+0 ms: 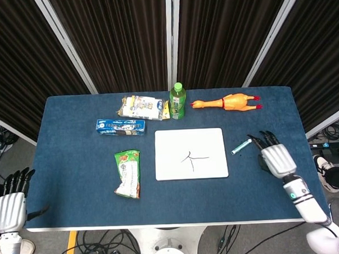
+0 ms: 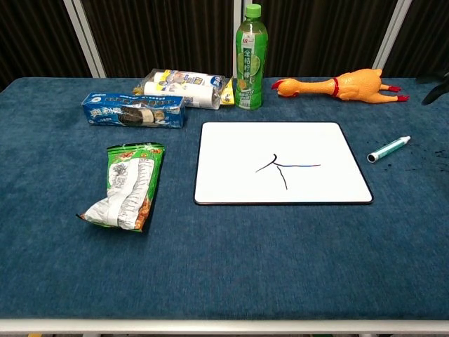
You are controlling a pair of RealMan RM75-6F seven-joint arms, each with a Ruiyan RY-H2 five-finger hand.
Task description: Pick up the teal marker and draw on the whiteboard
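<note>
The teal marker [image 1: 240,146] [image 2: 388,149] lies loose on the blue tablecloth, just right of the whiteboard [image 1: 190,153] [image 2: 282,163]. Thin dark lines are drawn near the board's middle. My right hand [image 1: 276,157] hovers right of the marker with its fingers spread and nothing in it, fingertips a short way from the marker's far end. In the chest view that hand is almost entirely out of frame. My left hand [image 1: 11,202] hangs off the table's near left corner, fingers apart and empty.
A green bottle [image 1: 177,101] and a rubber chicken [image 1: 227,102] stand behind the board. Snack packs [image 1: 140,107], a blue cookie box [image 1: 120,126] and a green snack bag [image 1: 127,173] lie to the board's left.
</note>
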